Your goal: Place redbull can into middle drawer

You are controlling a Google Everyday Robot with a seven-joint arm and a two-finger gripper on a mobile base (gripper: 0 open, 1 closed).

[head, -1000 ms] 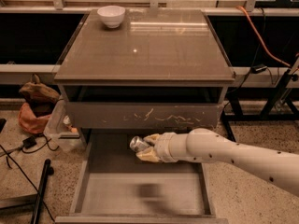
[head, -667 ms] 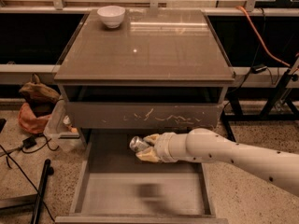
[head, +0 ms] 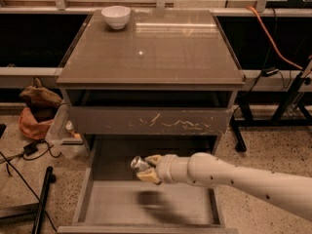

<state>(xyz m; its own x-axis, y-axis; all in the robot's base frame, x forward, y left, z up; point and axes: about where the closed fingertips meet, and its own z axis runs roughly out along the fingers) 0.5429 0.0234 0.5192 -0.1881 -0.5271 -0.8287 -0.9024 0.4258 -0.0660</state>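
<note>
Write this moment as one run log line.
gripper: shut on redbull can | position: over open middle drawer | release: not yet done

grey-brown cabinet with glossy flat top (head: 161,48) and pulled-out shallow drawer (head: 112,206), standing on a speckled floor (head: 265,147).
a white round bowl (head: 116,16) sits on the top's far left corner; the gripper (head: 146,168) hangs above the drawer's smooth floor, clamped on a slim silver can (head: 138,163).

Tabletop (head: 161,57) glare; end effector (head: 146,168) over drawer (head: 109,203) casts soft shadow (head: 152,199), apparently.
</note>
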